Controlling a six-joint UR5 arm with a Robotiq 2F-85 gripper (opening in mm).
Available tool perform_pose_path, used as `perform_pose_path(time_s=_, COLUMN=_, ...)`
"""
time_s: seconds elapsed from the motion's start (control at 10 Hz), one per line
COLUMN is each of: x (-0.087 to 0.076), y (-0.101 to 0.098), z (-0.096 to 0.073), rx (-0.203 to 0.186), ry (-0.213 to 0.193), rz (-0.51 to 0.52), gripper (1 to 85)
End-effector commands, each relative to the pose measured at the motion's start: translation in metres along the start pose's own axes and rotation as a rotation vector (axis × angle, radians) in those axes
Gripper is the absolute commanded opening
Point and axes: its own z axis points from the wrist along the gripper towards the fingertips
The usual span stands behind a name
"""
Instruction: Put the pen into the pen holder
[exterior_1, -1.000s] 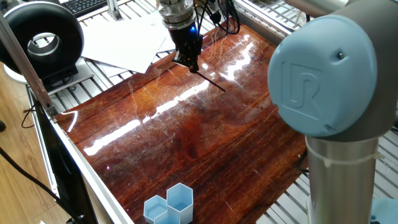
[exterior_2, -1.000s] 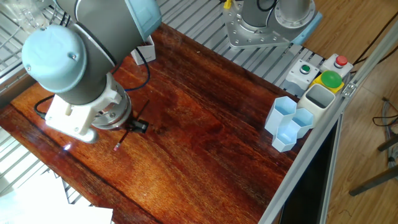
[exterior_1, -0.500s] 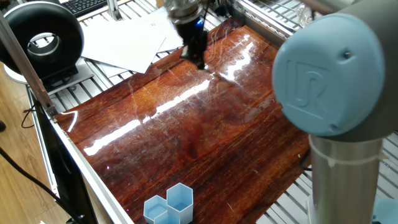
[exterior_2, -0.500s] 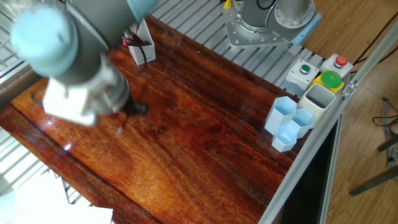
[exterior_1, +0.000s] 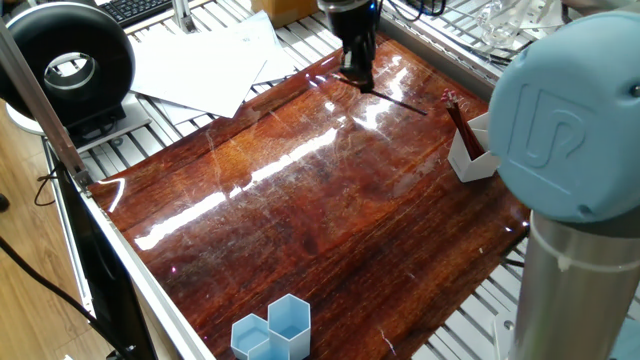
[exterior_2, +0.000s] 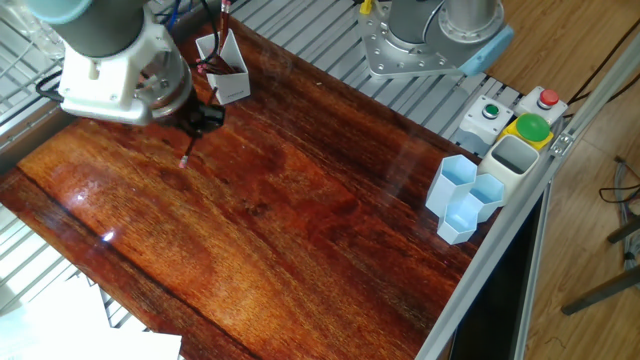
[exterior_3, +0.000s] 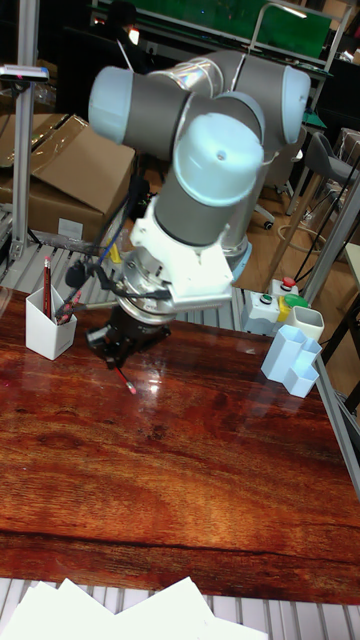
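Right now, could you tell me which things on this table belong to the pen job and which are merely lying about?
Job:
- pen, held in the gripper
- white pen holder, already holding pencils

Lying about:
- light blue hexagonal cups
- sheets of paper
- button box

Glossy reddish-brown wood table (exterior_1: 300, 220) with bright light streaks, set on a slatted metal frame (exterior_2: 330, 50). White paper sheets (exterior_1: 205, 60) by one edge, black ring light (exterior_1: 68, 68) and keyboard (exterior_1: 140, 8) beyond. Light wood floor (exterior_2: 590, 200). Button box (exterior_2: 520, 115) with red, green, yellow buttons at table corner. Cardboard boxes (exterior_3: 65, 175) behind, office chair (exterior_3: 320, 165), green board (exterior_3: 295, 30) at back. Light blue hexagonal cups (exterior_2: 465, 195) near the edge.
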Motion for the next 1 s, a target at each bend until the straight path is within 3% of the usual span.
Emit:
perform_pose_path(time_s=0.0, x=-0.025, y=0.008, z=0.001, rx=0.013, ry=-0.024, rz=0.069, gripper=1.0)
perform_pose_path(time_s=0.1, x=-0.031, y=0.006, z=0.001, rx=0.02, ry=-0.048, rz=0.089, gripper=1.0)
perform_pose_path(time_s=0.2, x=-0.045, y=0.007, z=0.0, rx=0.014, ry=-0.103, rz=0.095, gripper=1.0)
perform_pose_path(time_s=0.4, x=-0.058, y=0.009, z=-0.002, rx=0.006, ry=-0.154, rz=0.085, gripper=1.0)
perform_pose_path(time_s=0.6, x=-0.057, y=0.014, z=-0.001, rx=-0.012, ry=-0.148, rz=0.061, gripper=1.0)
perform_pose_path(time_s=0.8, x=-0.041, y=0.014, z=0.001, rx=-0.013, ry=-0.084, rz=0.063, gripper=1.0)
perform_pose_path(time_s=0.9, x=-0.023, y=0.023, z=-0.013, rx=-0.029, ry=-0.073, rz=0.059, gripper=1.0)
